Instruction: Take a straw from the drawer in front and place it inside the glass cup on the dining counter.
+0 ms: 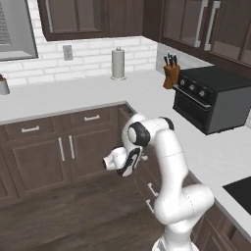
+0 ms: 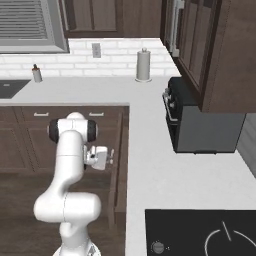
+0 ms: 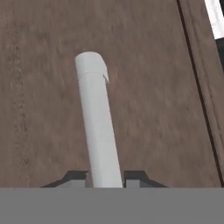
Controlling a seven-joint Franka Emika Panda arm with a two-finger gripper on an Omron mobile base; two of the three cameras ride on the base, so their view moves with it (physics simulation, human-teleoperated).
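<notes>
Up close in the hand view, the tool [image 3: 105, 177] is pinching the silver bar handle [image 3: 98, 131] of the drawer [image 3: 43, 109]. 1 dark finger tip [image 3: 72, 177] sits on each side of the bar, and both press right against it. The bar runs up and away from the tips. Behind it is the flat dark brown wood of the drawer front. A thin dark line runs down the wood on the right side.

From the right base view, the white arm [image 2: 67, 165] stands in front of the brown cabinets. Its hand reaches sideways to the cabinet front that runs under the long white tabletop [image 2: 150, 165]. The tool touches the small handle there, near the top of that cabinet front. On the tabletop stand a paper towel roll [image 2: 143, 65] by the brick wall and a dark toaster oven [image 2: 200, 125]. A black stove top [image 2: 200, 232] lies near the bottom edge.

From the left base view, the arm bends over low, with its hand down beside the cabinets below the tabletop corner. A knife block [image 1: 171, 73] stands just beside the toaster oven. The paper towel roll stands by the wall.
</notes>
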